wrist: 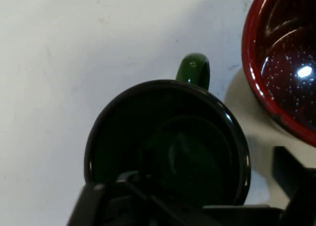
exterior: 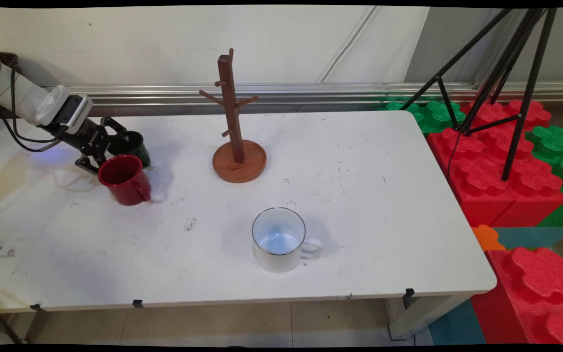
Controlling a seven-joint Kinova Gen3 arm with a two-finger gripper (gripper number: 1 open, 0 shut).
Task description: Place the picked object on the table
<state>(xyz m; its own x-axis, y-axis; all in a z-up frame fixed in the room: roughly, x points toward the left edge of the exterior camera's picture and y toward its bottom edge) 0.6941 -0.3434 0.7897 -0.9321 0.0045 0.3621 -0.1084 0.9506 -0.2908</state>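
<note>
White rectangular surface (exterior: 359,234), its near edge closest to the viewer, scuffed with small dark marks and carrying four things. Off its right end is a stack of large red and green foam building blocks (exterior: 496,176), with a black tripod (exterior: 506,73) standing among them.

From the left a white robot arm (exterior: 22,98) reaches in low over the surface, with black cables hanging from it.

Near the back centre a brown wooden mug tree (exterior: 235,146) stands upright on a round base. All its pegs are bare.

Towards the near edge, well apart from everything else, a white enamel mug (exterior: 279,239) stands upright, its handle pointing right.

At the left a red enamel mug (exterior: 125,180) stands on the surface, just beside the arm's black jaws.

Behind it, a dark green enamel mug (wrist: 168,152) stands directly under the hand. The jaws are spread, one finger on each side of this mug. Bare surface shows between its rim and one finger, so nothing is pinched. All three mugs rest on the surface; none hangs on the tree.
</note>
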